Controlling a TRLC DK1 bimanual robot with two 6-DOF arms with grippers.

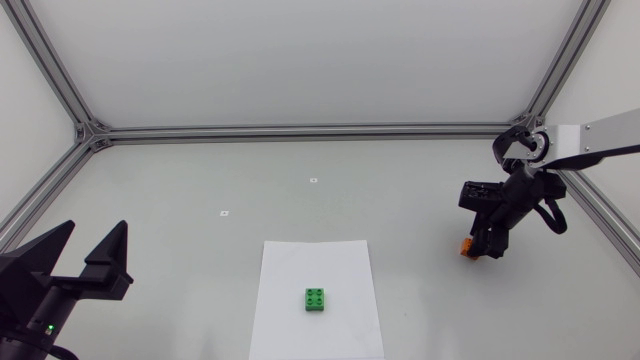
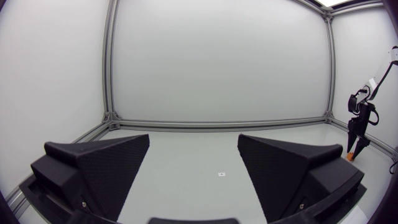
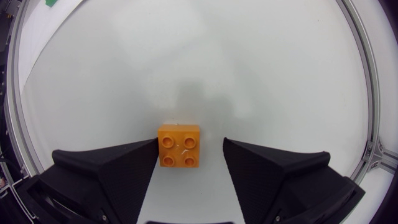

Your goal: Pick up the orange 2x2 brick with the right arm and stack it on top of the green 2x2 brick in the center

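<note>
The orange 2x2 brick (image 3: 180,145) lies studs up on the table at the right (image 1: 466,250). My right gripper (image 3: 190,142) is lowered over it and open: the brick sits between the fingers, close against one, with a gap to the other. In the head view that gripper (image 1: 482,243) hides most of the brick. The green 2x2 brick (image 1: 316,299) stands on a white sheet (image 1: 300,260) at the table's front centre. My left gripper (image 1: 88,256) rests open at the front left, empty (image 2: 194,167).
Aluminium frame rails (image 1: 300,131) run along the table's back and sides. The right rail passes close behind my right arm (image 1: 590,138). Two small white markers (image 1: 313,180) lie on the bare surface behind the sheet.
</note>
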